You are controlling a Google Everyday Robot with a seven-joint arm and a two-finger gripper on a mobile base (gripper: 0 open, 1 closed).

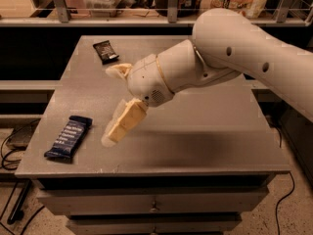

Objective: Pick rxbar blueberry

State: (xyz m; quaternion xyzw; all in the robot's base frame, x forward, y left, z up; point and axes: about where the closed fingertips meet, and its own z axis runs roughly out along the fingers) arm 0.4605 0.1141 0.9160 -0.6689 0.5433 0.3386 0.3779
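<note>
The rxbar blueberry (68, 137), a long dark navy bar with white lettering, lies flat near the front left corner of the grey table (205, 136). My gripper (108, 106) hovers above the table just right of the bar, empty. Its two cream fingers are spread wide: one fingertip (113, 70) points left at the upper side, the other finger (122, 126) slants down toward the table close to the bar's right side. The white arm reaches in from the upper right.
A smaller black wrapper (105, 51) lies at the table's back left. A shelf with a rail (171, 13) holding containers runs behind the table. Drawers sit under the tabletop. Cables (12, 146) lie on the floor at left.
</note>
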